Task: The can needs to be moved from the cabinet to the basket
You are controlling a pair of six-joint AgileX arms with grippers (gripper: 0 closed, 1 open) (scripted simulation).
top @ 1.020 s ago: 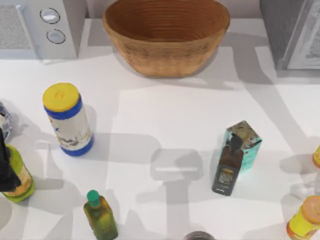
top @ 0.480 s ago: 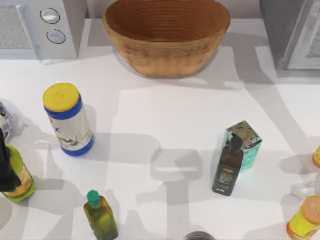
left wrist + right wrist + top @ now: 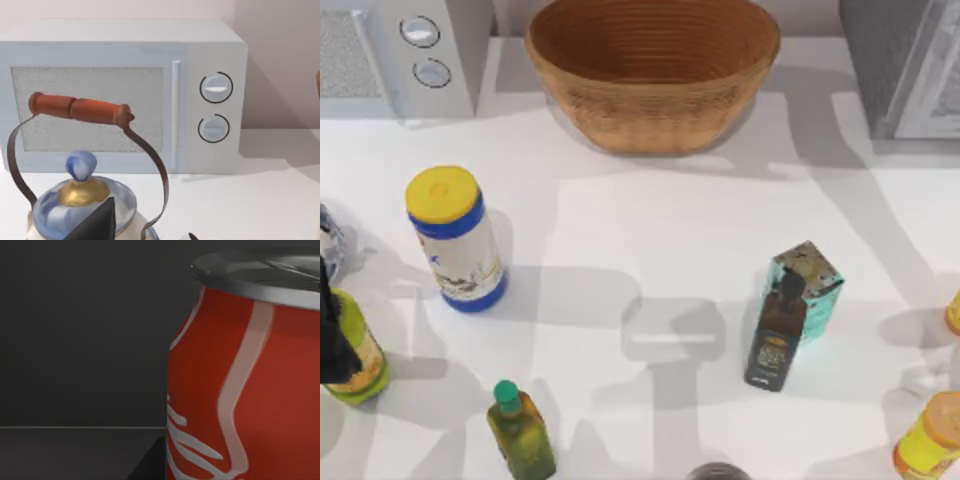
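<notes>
nothing on the white table (image 3: pixel 650 230) has shifted since a second ago. the grey cabinet (image 3: pixel 880 60) sits at the far right corner, the wicker basket (image 3: pixel 650 110) at the far middle with nothing inside, and a microwave (image 3: pixel 430 50) at the far left. the red can (image 3: pixel 240 390) stands upright against dark grey walls, right in front of the right gripper (image 3: pixel 150 467). the left gripper (image 3: pixel 145 231) hangs over a kettle (image 3: pixel 82 200) at the left edge. i cannot tell how either pair of jaws is set.

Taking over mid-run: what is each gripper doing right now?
Left gripper: parked at the table's left edge by the kettle; cannot be told.
Right gripper: close up against the can in a dark space; grip cannot be told.
</notes>
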